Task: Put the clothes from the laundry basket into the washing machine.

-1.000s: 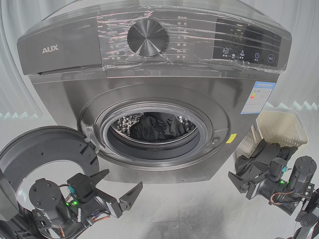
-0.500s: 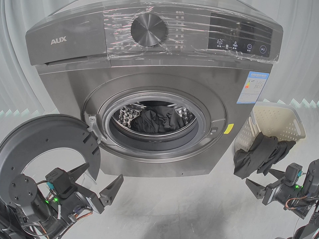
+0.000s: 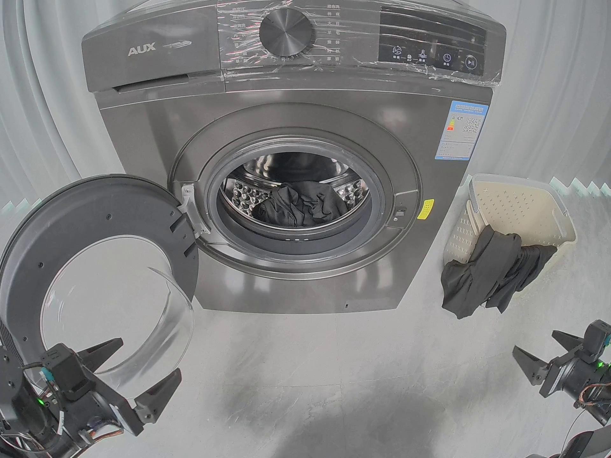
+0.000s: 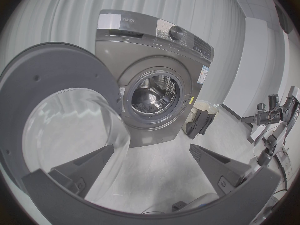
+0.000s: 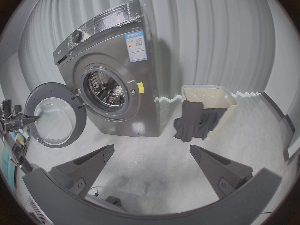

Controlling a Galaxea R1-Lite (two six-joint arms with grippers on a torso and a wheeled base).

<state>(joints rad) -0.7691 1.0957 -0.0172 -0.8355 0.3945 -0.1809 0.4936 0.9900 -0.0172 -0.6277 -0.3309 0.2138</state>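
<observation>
Black, soft fabric is what I have to move: one dark garment [image 3: 491, 275] hangs over the front rim of the laundry basket [image 3: 554, 205]. The basket stands on the floor just beside the washing machine [image 3: 146, 135], on my right. A second dark bundle [image 3: 299, 203] lies already in the drum, past the open door [image 3: 76, 217]. I judge the hanging garment to be light and limp; it should not slip much, but it will trail and may catch on the rim. So I would pinch a thick fold near the top, where it bends over the rim, not the loose lower end. The left gripper [image 3: 149, 359] is low, near the door, with jaws spread and nothing between them. The right gripper [image 3: 534, 343] is low and well apart from the garment, also spread and empty. Compared with one second ago the whole view has pulled back from the machine, so the camera moved. The right gripper was then right against the garment and is now away from it, while the garment hangs on the rim as before.
</observation>
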